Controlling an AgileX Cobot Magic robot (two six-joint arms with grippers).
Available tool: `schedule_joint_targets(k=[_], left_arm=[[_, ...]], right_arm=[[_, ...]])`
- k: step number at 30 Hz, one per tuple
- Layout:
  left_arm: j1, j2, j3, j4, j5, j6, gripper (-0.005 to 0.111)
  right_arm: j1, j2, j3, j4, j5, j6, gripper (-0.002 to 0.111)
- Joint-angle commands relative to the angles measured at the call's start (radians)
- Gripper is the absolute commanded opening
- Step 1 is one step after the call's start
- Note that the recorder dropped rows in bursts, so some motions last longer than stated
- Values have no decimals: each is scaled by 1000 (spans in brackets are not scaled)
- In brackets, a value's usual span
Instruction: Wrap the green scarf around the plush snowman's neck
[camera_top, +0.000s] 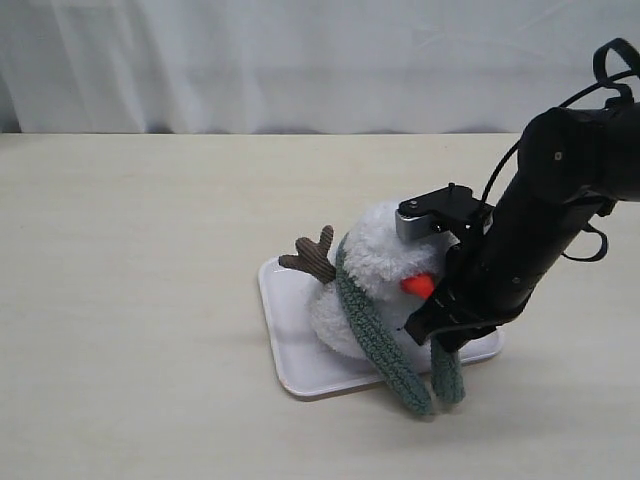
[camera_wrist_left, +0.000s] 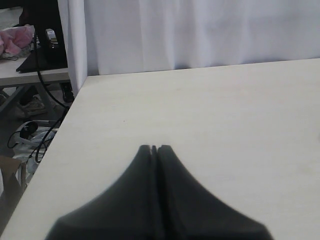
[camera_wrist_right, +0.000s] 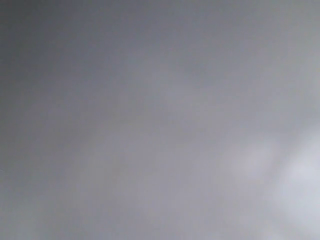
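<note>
Found plush snowman (camera_top: 372, 262) on tray (camera_top: 290, 350), green scarf (camera_top: 375, 335) looped at neck, ends trailing onto bench (camera_top: 130, 300). Judged soft, light, limp: pinch near an end. Noted right gripper (camera_top: 440, 320) closed against scarf, hold unconfirmed; left gripper (camera_wrist_left: 154, 148) closed, empty.

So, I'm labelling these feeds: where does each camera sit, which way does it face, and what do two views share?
Exterior: off the arms, above the table, facing the curtain; sees snowman, scarf, tray; right arm shows.
Left wrist: on its arm, looking over bare table toward the curtain; shut left gripper shows.
Right wrist: on the right arm; only grey blur, facing unclear.
Shared: exterior and left wrist both show table and curtain.
</note>
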Motion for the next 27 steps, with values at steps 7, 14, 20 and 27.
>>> schedule_joint_targets(k=[7,14,20,27], left_arm=[[1,-3,3,-4,-8,1,0],[1,-3,3,-4,-8,1,0],[1,-3,3,-4,-8,1,0],[1,-3,3,-4,-8,1,0]], right_arm=[[-6,-4,53,3,-135,-22,17],[-6,-4,41,-5,-110,-19,43],[-6,-6,-56,-77,89,35,45],[-6,-42,-66,-180,115,131,45]])
